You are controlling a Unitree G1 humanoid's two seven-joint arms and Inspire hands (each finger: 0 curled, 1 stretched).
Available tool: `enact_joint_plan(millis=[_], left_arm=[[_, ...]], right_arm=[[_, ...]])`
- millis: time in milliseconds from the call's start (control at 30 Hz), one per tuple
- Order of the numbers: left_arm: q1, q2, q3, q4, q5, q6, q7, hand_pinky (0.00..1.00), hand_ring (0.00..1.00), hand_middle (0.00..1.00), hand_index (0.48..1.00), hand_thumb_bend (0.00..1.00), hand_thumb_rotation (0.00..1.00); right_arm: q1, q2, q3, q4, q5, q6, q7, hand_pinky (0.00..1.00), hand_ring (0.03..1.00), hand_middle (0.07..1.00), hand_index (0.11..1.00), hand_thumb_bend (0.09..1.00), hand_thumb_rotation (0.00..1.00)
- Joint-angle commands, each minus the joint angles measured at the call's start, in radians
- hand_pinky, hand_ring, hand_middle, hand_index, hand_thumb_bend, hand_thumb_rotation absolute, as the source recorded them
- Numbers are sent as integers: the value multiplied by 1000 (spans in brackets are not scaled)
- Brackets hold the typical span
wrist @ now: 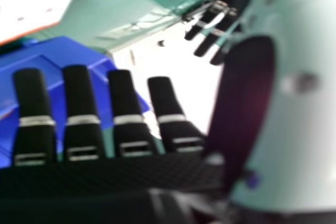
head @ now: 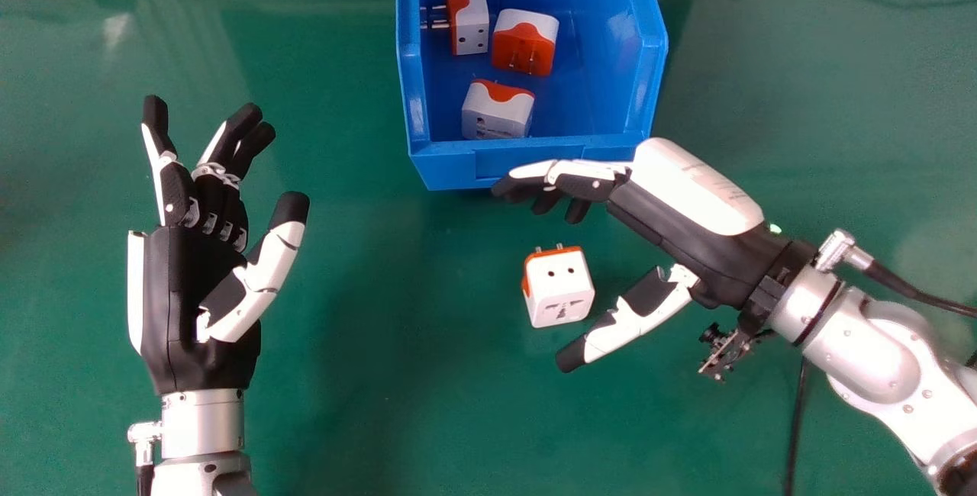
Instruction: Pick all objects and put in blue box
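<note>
Green desk (head: pixel 366 404) all round, with blue box (head: pixel 450 168) at twelve o'clock from the centre of the head view. Inside, near the middle, an orange-and-white adapter (head: pixel 525 42); a second adapter (head: pixel 469 20) between nine and ten o'clock, and a third adapter (head: pixel 498 113) at seven. Outside, a loose adapter (head: pixel 561 290) on the desk between four and five o'clock from the view's centre, pins towards twelve, apart from the box.

Right hand (head: pixel 691 233) at three o'clock, fingers (head: pixel 588 175) well apart from the thumb (head: pixel 637 317), clamped on nothing. In the head view, fingers to the loose adapter's twelve o'clock side, thumb reaching round to six. Cannot tell how high above the desk. Left hand (head: pixel 183 282) near nine o'clock, fingers spread and lightly bent, holding nothing.

Seemingly at the lining-up step for the last pick, with three adapters in and one to go. Next, probably: sink the palm until level with the white casing, bring thumb and fingers together across the twelve-to-six line, and check for a firm grip before lifting. Then carry towards twelve o'clock, clear the near wall, and let go.
</note>
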Motion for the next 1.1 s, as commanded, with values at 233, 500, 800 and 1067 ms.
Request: enact_joint_plan(millis=[233, 500, 800, 1067], left_arm=[[-7, 10, -6, -10, 7, -26, -5, 1000, 861, 865, 491, 488, 101], [-9, 14, -1, -2, -4, -19, -18, 1000, 862, 866, 491, 488, 101], [-7, 13, -4, -11, -6, -16, -25, 1000, 859, 863, 491, 488, 101], [-10, 15, -3, -11, -5, -13, -30, 1000, 854, 860, 491, 488, 101]], right_arm=[[-47, 0, 14, 34, -63, 13, -20, 649, 759, 819, 840, 999, 303], [-120, 24, 55, 185, -109, 8, -45, 646, 758, 821, 844, 1000, 302], [-184, 39, 95, 287, -136, 10, -59, 647, 755, 819, 845, 1000, 291], [-229, 40, 125, 326, -181, 18, -100, 657, 757, 818, 845, 1000, 285]])
